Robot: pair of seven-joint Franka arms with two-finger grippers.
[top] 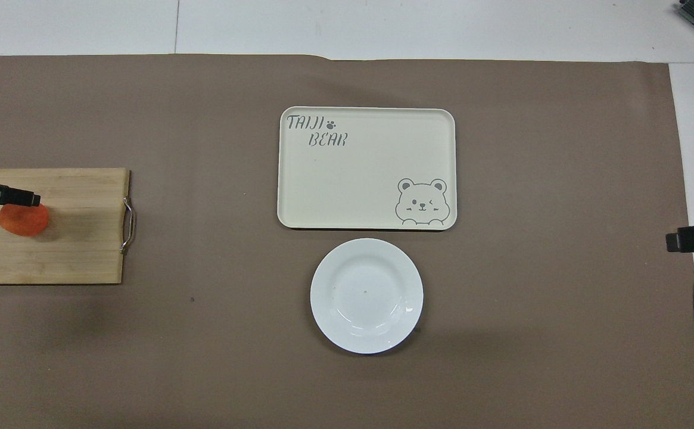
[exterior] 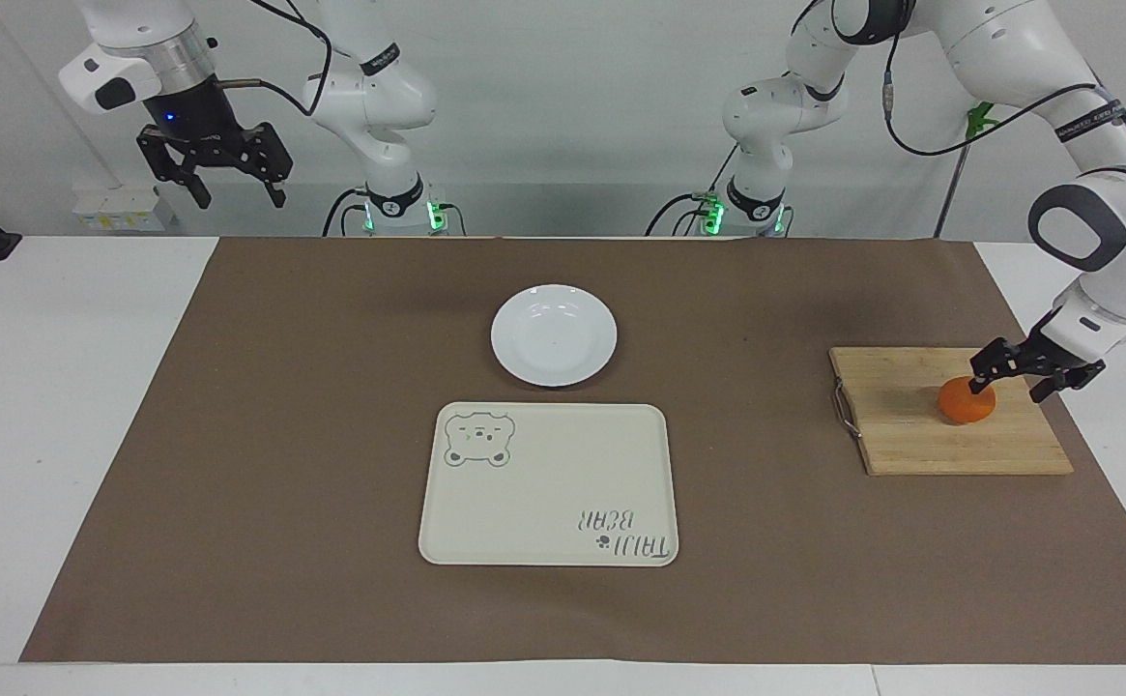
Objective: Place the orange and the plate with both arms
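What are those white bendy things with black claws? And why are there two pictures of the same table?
They are two robot arms, and each black claw is a gripper for picking things up. One picture looks at the robots from across the table; the other looks down from above their end.

On the brown mat lie a white plate, a cream tray with a bear drawn on it, and a wooden cutting board with an orange on it.

The left gripper is open and low over the orange, one finger in front of it. It holds nothing yet. The right gripper waits, open and empty, up high at its own end.
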